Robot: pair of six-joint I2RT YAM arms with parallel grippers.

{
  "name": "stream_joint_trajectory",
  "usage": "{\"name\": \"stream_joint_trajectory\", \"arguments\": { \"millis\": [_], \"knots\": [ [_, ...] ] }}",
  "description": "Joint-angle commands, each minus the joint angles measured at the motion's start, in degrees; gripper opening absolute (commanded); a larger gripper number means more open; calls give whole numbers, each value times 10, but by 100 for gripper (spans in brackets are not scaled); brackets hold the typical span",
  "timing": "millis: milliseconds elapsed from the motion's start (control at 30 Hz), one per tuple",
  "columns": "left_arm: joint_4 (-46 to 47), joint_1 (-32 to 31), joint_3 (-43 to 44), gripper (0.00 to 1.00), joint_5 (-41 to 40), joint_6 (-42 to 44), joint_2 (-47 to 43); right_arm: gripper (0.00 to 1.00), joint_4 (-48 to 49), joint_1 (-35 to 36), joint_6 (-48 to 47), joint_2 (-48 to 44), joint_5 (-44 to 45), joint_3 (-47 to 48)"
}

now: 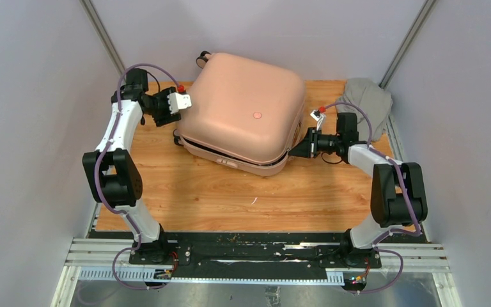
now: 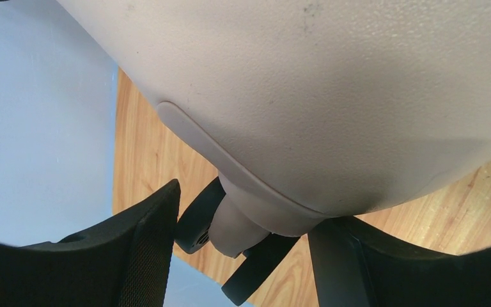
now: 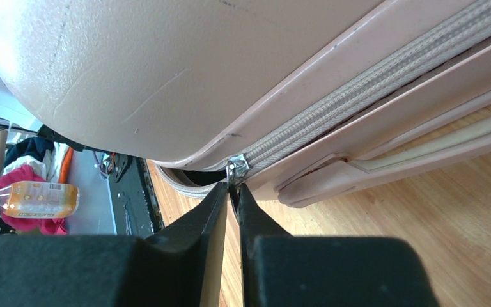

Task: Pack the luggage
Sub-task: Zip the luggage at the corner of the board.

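The luggage, a pale pink hard-shell suitcase, lies flat on the wooden table with its lid down. My left gripper is at its left end, near the front-left corner. In the left wrist view the shell fills the top, and the left gripper is open, with a black caster wheel in view beyond its fingers. My right gripper is at the front-right corner. There the right gripper is shut on the thin zipper pull hanging from the slider. The zipper is closed to the right of the slider and gapes dark to its left.
A grey cloth bundle lies at the table's back-right corner. Another caster wheel sticks out at the suitcase's far edge. White walls stand close on the left, the right and the far side of the table.
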Motion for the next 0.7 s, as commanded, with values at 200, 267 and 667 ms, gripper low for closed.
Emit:
{"name": "stream_joint_trajectory", "arguments": {
  "millis": [200,267,667],
  "knots": [
    [30,-16,47,0,32,-82,3,0,24,9,40,-53,21,-45],
    [30,-16,54,0,30,-93,1,0,20,11,38,-65,33,-50],
    [31,-16,73,0,16,-164,-29,0,-76,78,-20,-132,140,-59]
  ]
}}
